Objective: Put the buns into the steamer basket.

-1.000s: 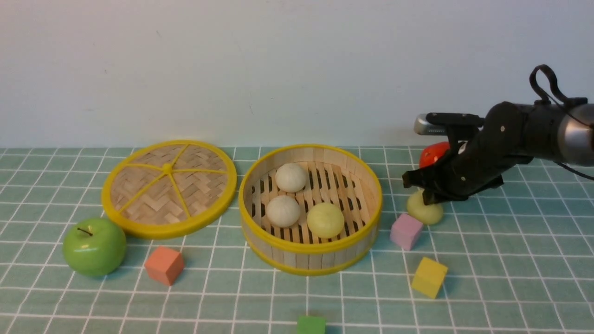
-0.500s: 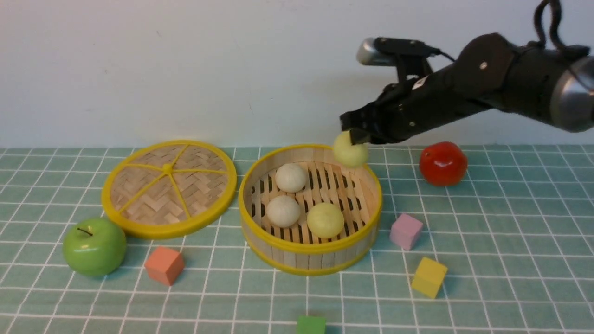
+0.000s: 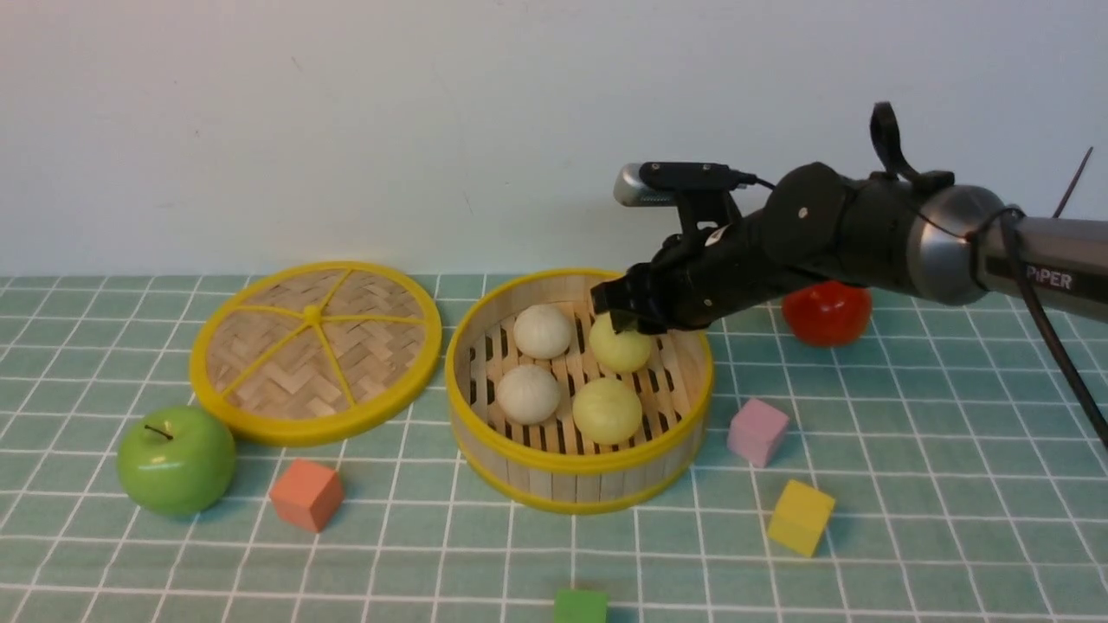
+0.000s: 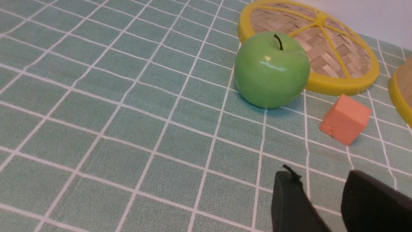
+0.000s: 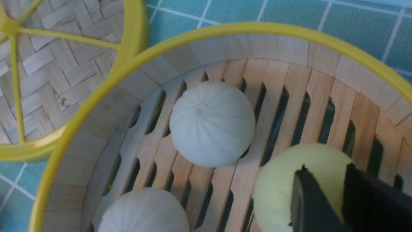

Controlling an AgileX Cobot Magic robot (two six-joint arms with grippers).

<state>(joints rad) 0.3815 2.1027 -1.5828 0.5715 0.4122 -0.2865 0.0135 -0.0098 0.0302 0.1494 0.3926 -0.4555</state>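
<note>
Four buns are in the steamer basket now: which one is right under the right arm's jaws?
The pale yellow-green bun toward the back of the steamer basket, directly beneath the right gripper. The other yellow-green bun sits nearer the front; the two off-white buns lie further left.

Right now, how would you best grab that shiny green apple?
I'd come straight down and pinch the green apple across its round middle. It stands upright, stem up, but the lid crowds its back and the orange cube sits beside it.
</note>
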